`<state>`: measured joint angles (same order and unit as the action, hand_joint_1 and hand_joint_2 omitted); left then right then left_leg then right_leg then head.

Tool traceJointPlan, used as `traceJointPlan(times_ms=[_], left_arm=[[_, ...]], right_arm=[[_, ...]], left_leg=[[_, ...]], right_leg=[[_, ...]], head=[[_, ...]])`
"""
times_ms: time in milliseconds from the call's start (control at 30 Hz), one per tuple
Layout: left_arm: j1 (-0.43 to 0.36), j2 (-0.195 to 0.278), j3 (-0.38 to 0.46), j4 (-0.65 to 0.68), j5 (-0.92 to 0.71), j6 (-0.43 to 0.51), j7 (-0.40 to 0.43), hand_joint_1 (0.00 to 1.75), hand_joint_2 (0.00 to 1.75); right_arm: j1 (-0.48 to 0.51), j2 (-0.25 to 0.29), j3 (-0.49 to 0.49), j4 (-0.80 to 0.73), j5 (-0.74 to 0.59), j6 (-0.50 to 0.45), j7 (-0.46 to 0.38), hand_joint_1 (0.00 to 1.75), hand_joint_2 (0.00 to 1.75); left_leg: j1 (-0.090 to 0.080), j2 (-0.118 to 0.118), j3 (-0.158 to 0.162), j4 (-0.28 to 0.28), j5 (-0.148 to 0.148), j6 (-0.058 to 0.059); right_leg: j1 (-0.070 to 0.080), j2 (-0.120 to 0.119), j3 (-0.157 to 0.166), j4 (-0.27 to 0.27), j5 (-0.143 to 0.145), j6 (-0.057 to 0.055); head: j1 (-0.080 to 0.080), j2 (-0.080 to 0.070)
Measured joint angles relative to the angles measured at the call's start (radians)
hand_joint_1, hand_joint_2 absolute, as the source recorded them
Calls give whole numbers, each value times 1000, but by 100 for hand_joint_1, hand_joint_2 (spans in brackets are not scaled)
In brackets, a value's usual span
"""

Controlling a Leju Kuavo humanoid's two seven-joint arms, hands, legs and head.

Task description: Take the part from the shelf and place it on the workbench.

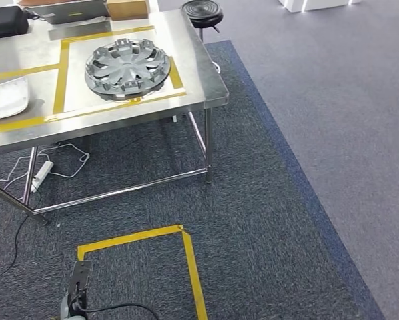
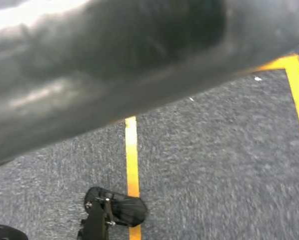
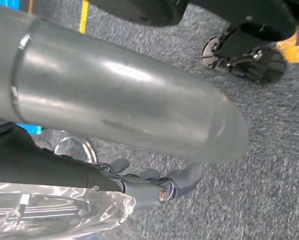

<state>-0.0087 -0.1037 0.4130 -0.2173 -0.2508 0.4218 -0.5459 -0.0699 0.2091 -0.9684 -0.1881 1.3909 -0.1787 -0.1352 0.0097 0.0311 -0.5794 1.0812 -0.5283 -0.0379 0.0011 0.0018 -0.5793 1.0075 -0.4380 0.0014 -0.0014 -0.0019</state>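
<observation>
1. Dark blue-grey carpet (image 1: 268,200), yellow tape square (image 1: 187,253) on the floor before a steel workbench (image 1: 197,60).
2. Silver plastic wheel cover (image 1: 127,67) lies flat on workbench inside yellow tape outline.
3. Right hand (image 3: 155,185): fingers stretched out past clear plastic wrap (image 3: 57,212); grip unclear.
4. Left hand: can't tell.

White tray (image 1: 6,97): cut by picture edge at 9 o'clock on workbench (image 1: 197,60). Black case (image 1: 3,20): cropped at 10 o'clock. Stool: cropped at 12 o'clock. Left wrist view: blurred. Right hand (image 3: 159,182): fingers in plain view beyond clear plastic wrap (image 3: 57,212), grip unclear.
</observation>
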Motion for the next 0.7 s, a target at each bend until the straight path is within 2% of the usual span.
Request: traceJointPlan(times_ms=[67,100,133,167,200,233,267,300,333,367,400,467,533,567,600,633,667,700], left_arm=[[1,-2,0,1,0,-1,0,0,0],[2,-2,1,1,0,-1,0,0,0],[2,-2,2,2,0,-1,0,0,0],[2,-2,2,2,0,-1,0,0,0],[2,-1,2,2,0,-1,0,0,0],[1,-1,3,2,-1,-2,0,0,0],[0,-2,3,2,-1,-2,0,0,0],[-1,-2,3,2,-1,-2,-1,0,0],[-2,-2,3,3,-2,-2,-1,0,0],[-2,-3,3,3,-3,-1,-1,0,0],[-3,-5,3,3,-5,0,-2,0,0],[-5,-6,3,4,-14,4,-3,0,0],[-4,-5,4,4,-22,10,-3,0,0],[-3,-4,4,4,-25,12,-3,0,0],[-3,-4,4,4,-26,13,-3,0,0],[-3,-5,4,4,-26,13,-3,0,0],[-3,-6,4,4,-26,13,-3,0,0],[-3,-6,4,4,-26,13,-3,0,0]], right_arm=[[-1,1,-2,0,0,0,0,0,0],[0,2,-3,0,0,-1,0,0,0],[1,2,-4,0,0,-1,-1,0,0],[1,2,-6,0,0,-1,-1,0,0],[1,2,-7,0,0,-1,-2,0,0],[0,2,-8,0,0,-1,-3,0,0],[-1,2,-8,0,0,-1,-3,0,0],[-2,2,-9,0,0,-1,-3,0,0],[-1,2,-10,0,0,-1,-4,0,0],[0,2,-10,0,0,-1,-5,0,0],[3,2,-11,0,0,-1,-5,0,0],[5,2,-12,0,0,0,-6,0,0],[0,2,-12,0,0,1,-7,0,0],[-2,2,-12,0,0,1,-7,0,0],[-2,2,-12,0,-1,2,-8,0,0],[-1,2,-12,0,-1,2,-8,0,0],[1,2,-12,0,-1,2,-8,0,0],[2,2,-13,0,-1,2,-8,0,0]], left_leg=[[0,-16,-62,134,-60,-3],[0,-20,-83,176,-68,-4],[0,-22,-89,185,-58,-4],[1,-24,-76,155,-31,-3],[2,-31,-49,96,7,-2],[3,-49,-16,27,39,0],[6,-66,12,-33,59,2],[7,-80,29,-73,67,5],[7,-88,35,-90,66,9],[7,-83,35,-94,65,15],[7,-75,35,-95,68,22],[8,-56,35,-99,72,36],[7,-35,36,-100,72,44],[6,-22,36,-100,71,45],[5,-10,36,-99,71,45],[5,0,37,-99,70,45],[5,11,39,-99,68,45],[6,21,43,-99,65,42]], right_leg=[[-1,16,-2,0,1,-4],[-1,25,-2,0,2,-5],[-1,34,-2,0,2,-4],[-1,45,-2,0,3,-3],[-2,55,-2,1,4,-2],[-1,65,-3,2,5,2],[0,75,-6,5,5,6],[1,83,-10,7,6,11],[1,91,-15,8,9,17],[-1,98,-20,7,11,23],[-2,98,-24,7,12,30],[-2,65,-45,43,-10,40],[-2,22,-99,160,-72,49],[-4,13,-132,230,-102,52],[-4,8,-157,283,-120,54],[-5,6,-165,301,-119,55],[-5,2,-151,276,-98,55],[-5,-7,-116,212,-64,55]], head=[[-3,0],[-3,0],[-3,0],[-3,0],[-3,0],[-3,0],[-3,0],[-2,0],[-2,0],[-2,0],[-2,0],[4,0],[12,0],[12,0],[12,0],[12,0],[12,0],[12,0]])
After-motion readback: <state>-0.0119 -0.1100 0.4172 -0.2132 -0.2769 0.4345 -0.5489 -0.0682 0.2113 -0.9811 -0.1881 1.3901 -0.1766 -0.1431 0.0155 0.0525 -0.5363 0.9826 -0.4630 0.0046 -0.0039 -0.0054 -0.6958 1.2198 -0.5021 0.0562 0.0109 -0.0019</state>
